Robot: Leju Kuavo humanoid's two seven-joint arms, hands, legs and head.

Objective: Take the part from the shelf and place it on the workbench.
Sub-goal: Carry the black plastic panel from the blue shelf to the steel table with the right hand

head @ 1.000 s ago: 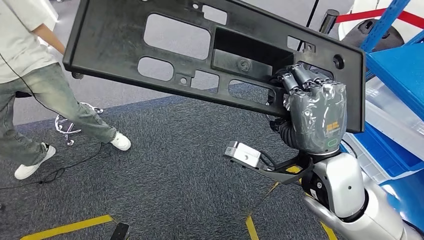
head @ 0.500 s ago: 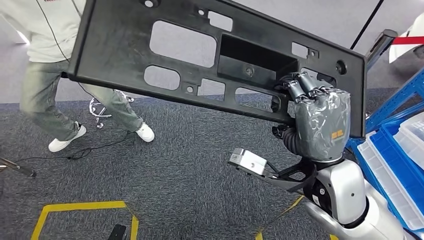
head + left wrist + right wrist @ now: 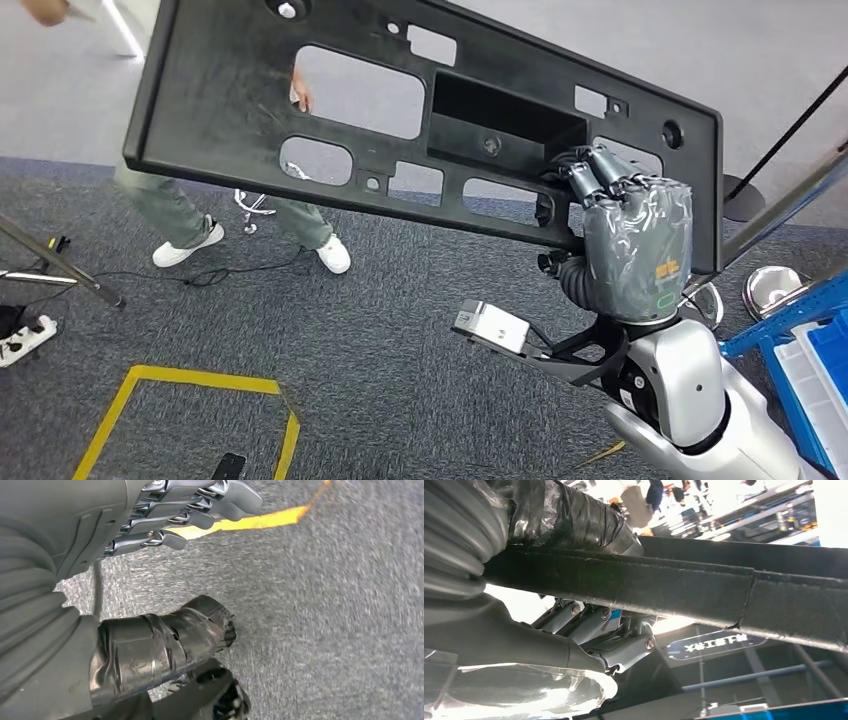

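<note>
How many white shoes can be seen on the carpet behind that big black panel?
2: one white shoe below the panel's left end, the other further right, under its middle. Both belong to a person mostly hidden behind the panel.

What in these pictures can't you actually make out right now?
- Head view: the person is mostly hidden behind the black part; only legs, shoes and a hand show.
- Head view: the part's top is cut off by the picture's edge.
- Right wrist view: the right hand grips the part's edge, whose other end runs past the picture's edge.
- Left wrist view: the floor under the left hand is blurred.
</note>
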